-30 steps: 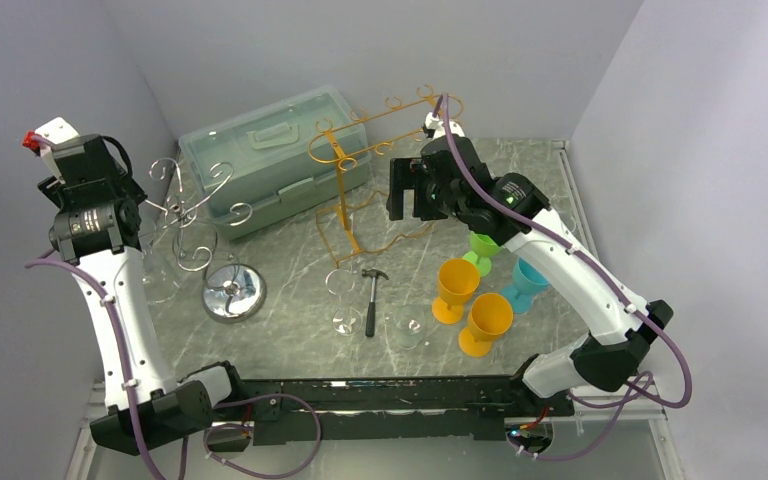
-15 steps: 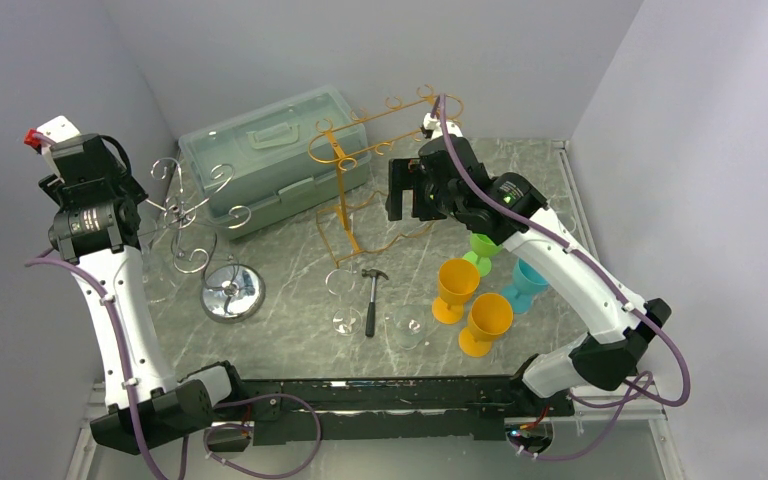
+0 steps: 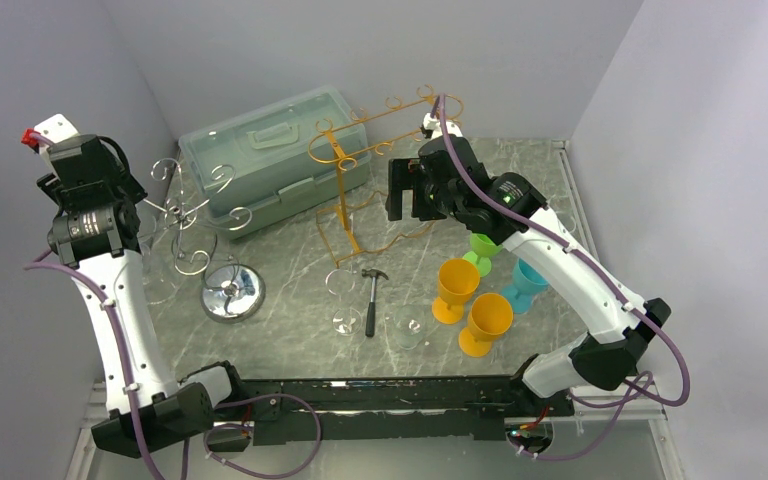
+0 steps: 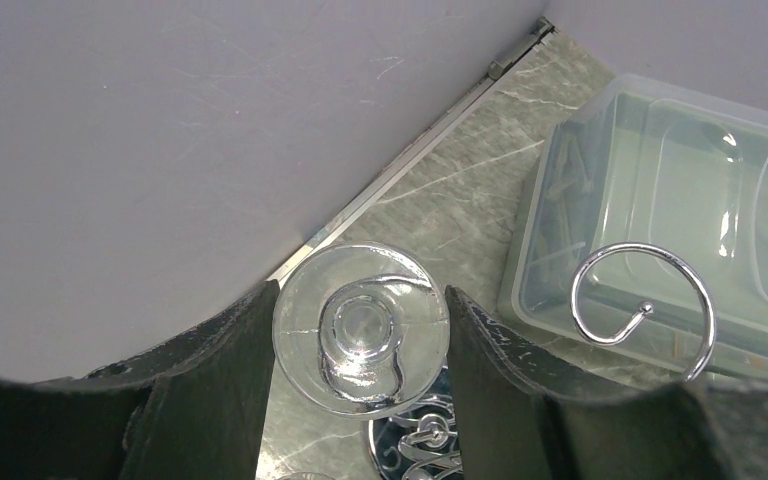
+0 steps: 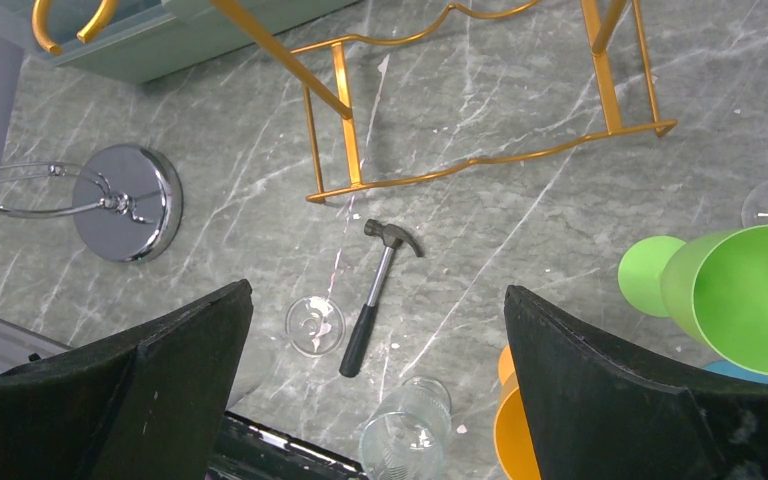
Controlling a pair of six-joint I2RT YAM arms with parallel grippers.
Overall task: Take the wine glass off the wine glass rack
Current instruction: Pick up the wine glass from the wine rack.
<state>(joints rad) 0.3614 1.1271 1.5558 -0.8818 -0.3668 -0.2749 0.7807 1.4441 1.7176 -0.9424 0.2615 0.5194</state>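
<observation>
currently mid-extraction: left end effector (image 4: pixel 358 300) is clamped on the foot of the wine glass (image 4: pixel 360 340), far-left tabletop (image 4: pixel 440 200) corner, just left of a silver rack (image 4: pixel 640 300) curl. next: ease it clear toward open near tabletop. wall (image 4: pixel 160 150) crowds the left. right end effector (image 5: pixel 377 290) spread wide, empty.

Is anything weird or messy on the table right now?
Yes, one thing: a small hammer lies flat on the table between a standing wine glass and a clear tumbler. A tool among drinking glasses looks out of place. Nothing looks spilled or broken.
</observation>
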